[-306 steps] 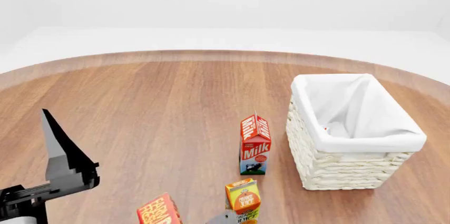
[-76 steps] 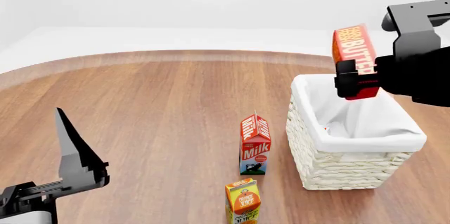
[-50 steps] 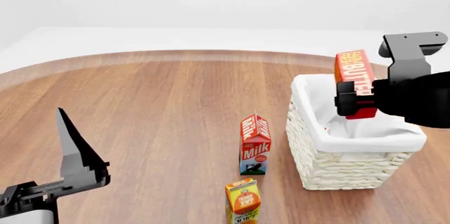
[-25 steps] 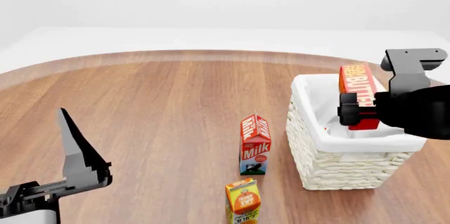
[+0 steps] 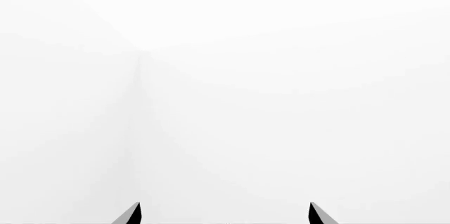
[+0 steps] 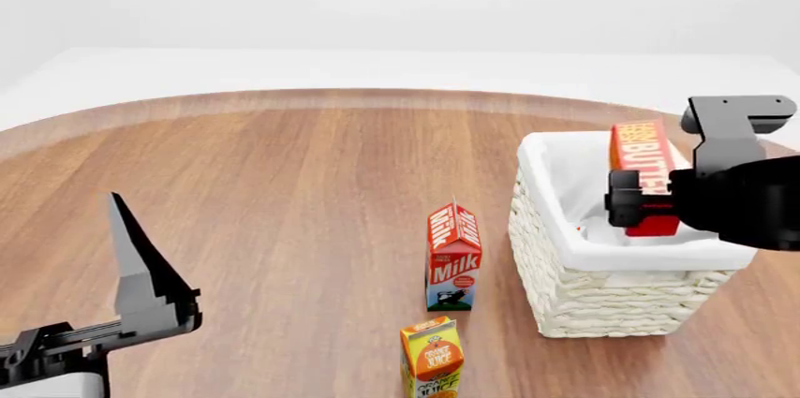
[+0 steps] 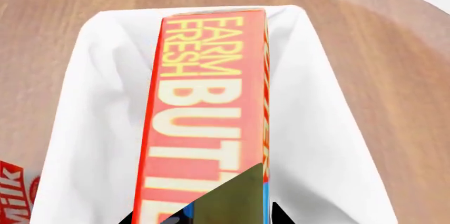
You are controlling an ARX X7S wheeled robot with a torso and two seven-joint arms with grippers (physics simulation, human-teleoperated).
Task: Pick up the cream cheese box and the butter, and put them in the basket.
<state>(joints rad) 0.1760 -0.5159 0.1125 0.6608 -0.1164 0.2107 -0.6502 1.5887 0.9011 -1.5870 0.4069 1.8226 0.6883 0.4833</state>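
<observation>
The butter, a red box with yellow lettering, stands on end in my right gripper, with its lower end down inside the white wicker basket. In the right wrist view the butter fills the middle above the basket's white liner, and my right gripper is shut on it. My left gripper is open and empty at the lower left, far from the basket. In its own view my left gripper faces only white. The cream cheese box is out of view.
A red-and-white milk carton stands just left of the basket and shows at the edge of the right wrist view. An orange juice carton stands nearer me. The round wooden table curves away at the back.
The butter stood at the table's near edge at first. Over the last second my right gripper has lowered it, a little to the right, into the basket's mouth. The left gripper has barely moved.
</observation>
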